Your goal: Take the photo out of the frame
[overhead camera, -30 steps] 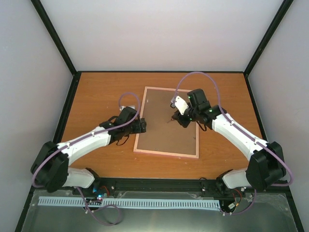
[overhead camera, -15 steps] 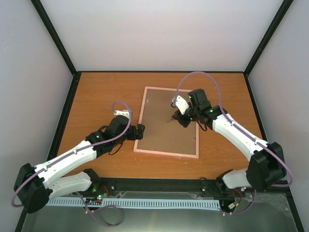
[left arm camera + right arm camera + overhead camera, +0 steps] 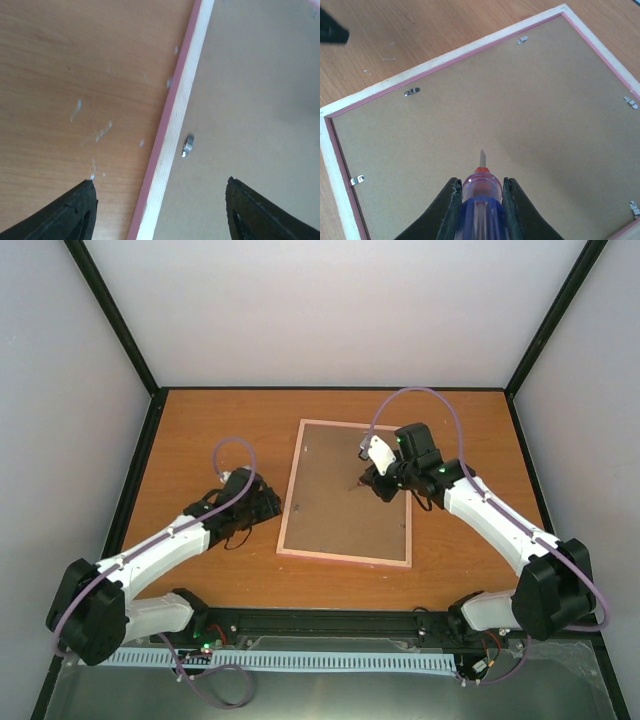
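Note:
The pink frame [image 3: 340, 557] lies face down mid-table, its brown board back [image 3: 530, 115] up, held by small metal clips [image 3: 412, 91]. The photo is hidden under the board. My right gripper [image 3: 372, 482] is shut on a purple-handled screwdriver [image 3: 481, 202] and hovers over the upper right part of the board, blade tip [image 3: 482, 157] pointing at the bare board. My left gripper [image 3: 270, 505] is open and empty, just left of the frame. In the left wrist view its fingers [image 3: 70, 212] stand either side of the frame's left edge [image 3: 170, 145], next to one clip [image 3: 187, 145].
Black rails edge the orange-brown table [image 3: 200, 430], with grey walls behind. Further clips sit along the board's edges [image 3: 630, 102], [image 3: 357, 179], [image 3: 522, 40]. Small white scuffs mark the wood [image 3: 102, 131] left of the frame.
My left arm has drawn back to the left, its gripper moving off the frame's left edge. My right gripper with the screwdriver has barely shifted.

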